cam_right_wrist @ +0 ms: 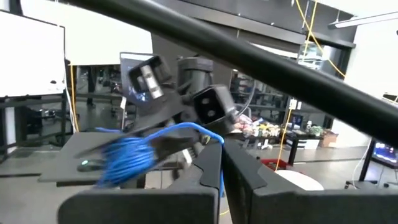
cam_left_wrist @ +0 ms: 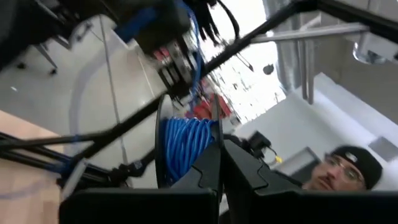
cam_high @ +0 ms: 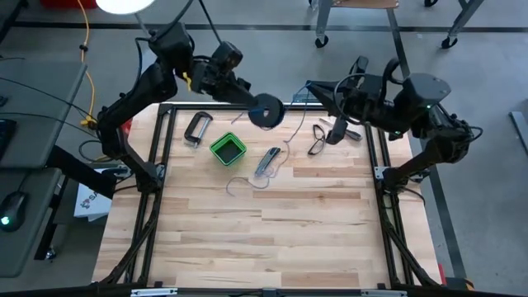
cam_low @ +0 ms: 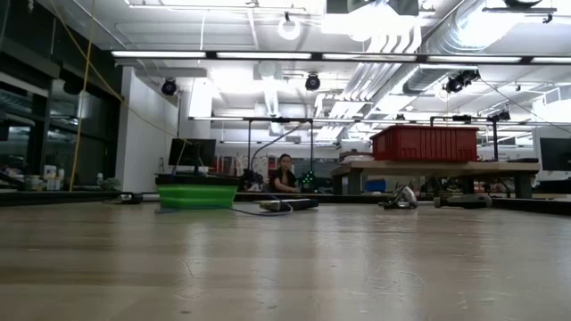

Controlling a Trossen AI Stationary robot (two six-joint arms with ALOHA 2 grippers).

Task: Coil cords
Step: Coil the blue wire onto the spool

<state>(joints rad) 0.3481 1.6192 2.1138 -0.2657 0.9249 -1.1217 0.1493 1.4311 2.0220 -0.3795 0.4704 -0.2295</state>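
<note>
While the spool hangs up in the air over the far edge of the tabletop, you can see blue wire wound around it, clamped on its rim by the left gripper with fingers pressed together. A loose strand of that wire runs across to the right gripper, whose fingers are pinched tight on it, just right of the spool. More of the thin wire trails down and lies in loops on the wood near a grey tool. Just beside that sits a green box, with a metal clip thing to its left and dark glasses-looking stuff to the right. A person sits way back in the room.
</note>
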